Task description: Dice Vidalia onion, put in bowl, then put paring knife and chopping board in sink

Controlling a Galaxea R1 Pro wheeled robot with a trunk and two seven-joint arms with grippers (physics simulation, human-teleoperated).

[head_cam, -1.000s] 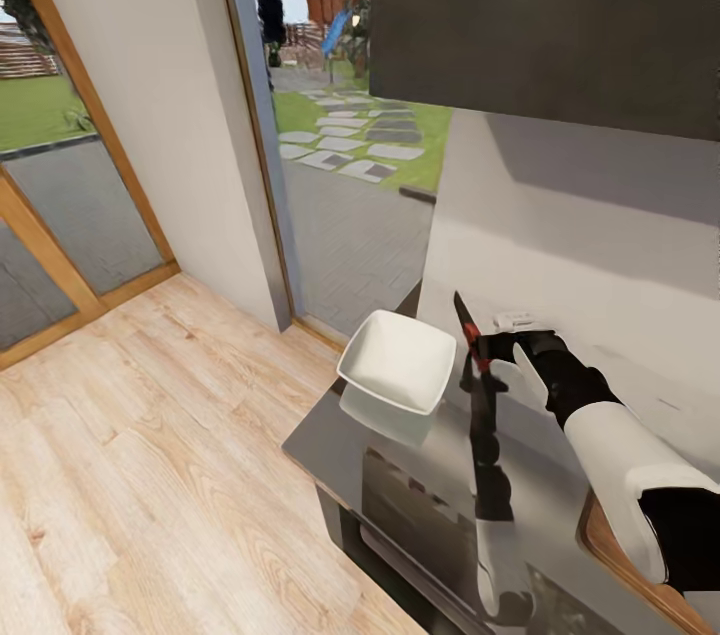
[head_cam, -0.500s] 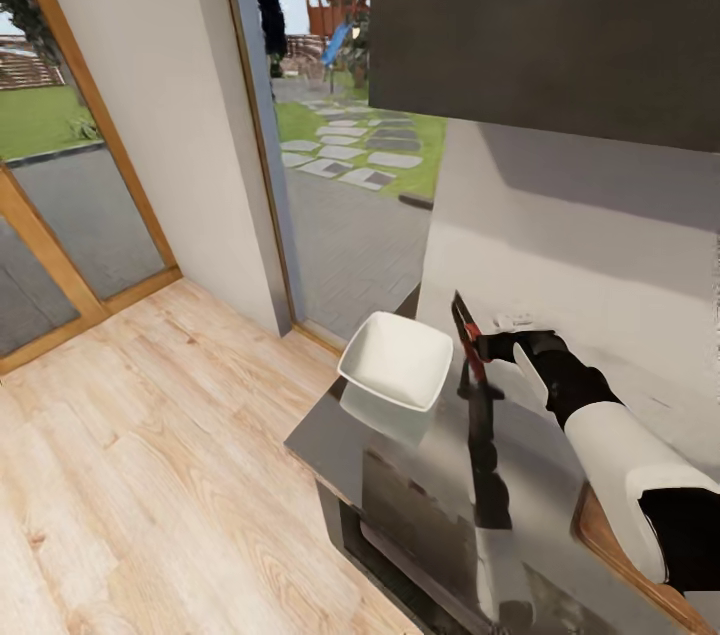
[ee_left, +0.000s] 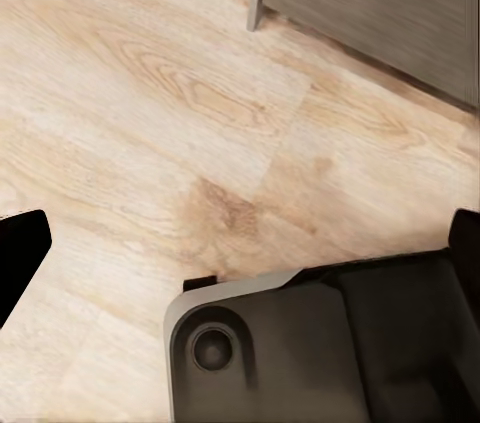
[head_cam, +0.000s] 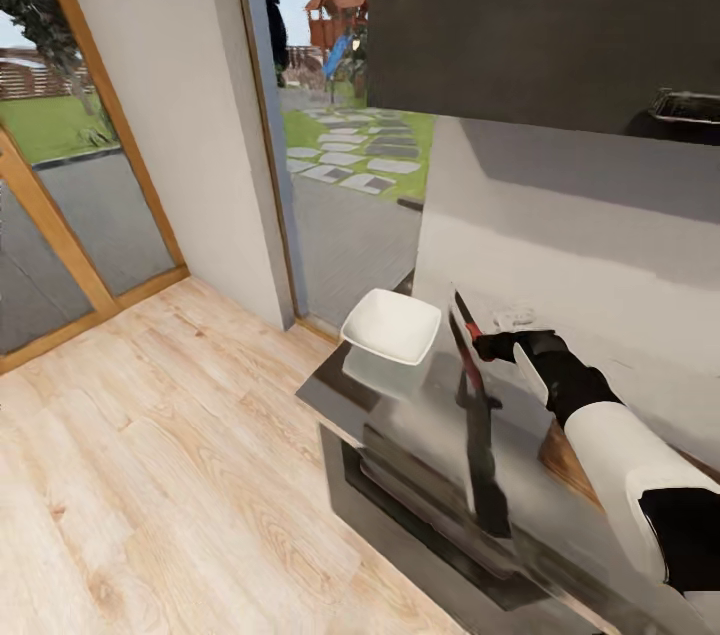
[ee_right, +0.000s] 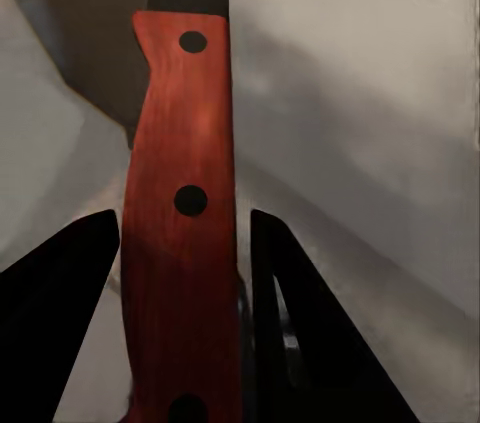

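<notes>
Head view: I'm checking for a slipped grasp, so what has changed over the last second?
Mostly the camera moved: the whole picture shifted, bringing the upper cabinet's handle into view. The right pincer still grips the paring knife by its red handle, blade up, beside the bowl on the countertop. No slip shows.

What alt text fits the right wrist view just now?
The red handle of the paring knife, with dark rivets, runs up between the dark fingers of the right gripper, its dark blade pointing away over pale grey surfaces.
</notes>
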